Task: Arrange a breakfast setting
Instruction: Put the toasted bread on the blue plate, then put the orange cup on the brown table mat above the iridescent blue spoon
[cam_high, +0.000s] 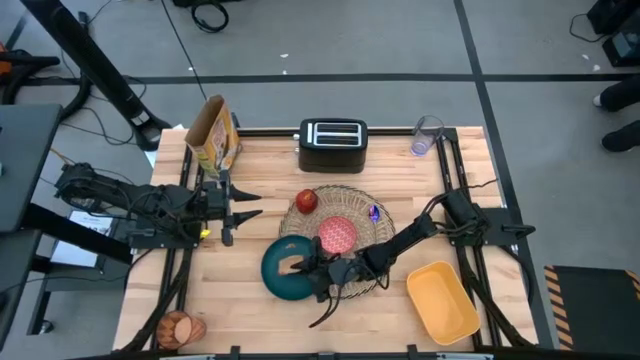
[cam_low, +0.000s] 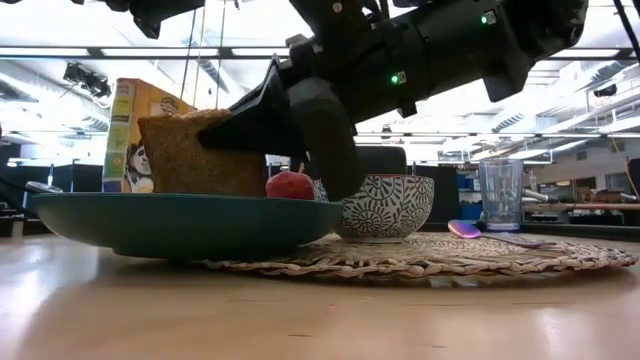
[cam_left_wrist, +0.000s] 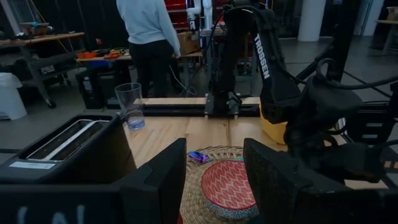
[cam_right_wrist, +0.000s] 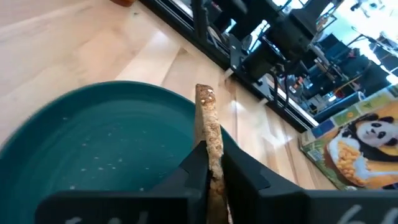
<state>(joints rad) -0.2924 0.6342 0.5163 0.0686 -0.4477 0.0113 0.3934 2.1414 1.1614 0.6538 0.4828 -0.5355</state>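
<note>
The toast slice (cam_low: 195, 155) stands on edge over the teal plate (cam_high: 275, 280), held by my right gripper (cam_right_wrist: 214, 155), which reaches in from the right (cam_high: 302, 263). The plate's edge lies on the woven straw placemat (cam_high: 352, 205). On the mat sit the small red bowl (cam_high: 338, 235), the red apple (cam_high: 306, 201) and the blue spoon (cam_high: 374, 212). My left gripper (cam_high: 243, 211) is open and empty at the table's left, left of the mat. No orange cup shows. My right gripper pinches the toast's two flat faces (cam_right_wrist: 212, 144) between its two fingers, at the end nearest the arm (cam_low: 252, 160). The fingers slant down from the table's right. The toast stands upright on edge above the plate; the rim hides whether its lower edge touches.
A black toaster (cam_high: 333, 143), a cereal box (cam_high: 213, 135) and a clear cup (cam_high: 427, 135) stand along the far edge. A yellow bin (cam_high: 442, 300) is at the near right, a round brown object (cam_high: 180, 327) at the near left. A person stands beyond the table (cam_left_wrist: 146, 31).
</note>
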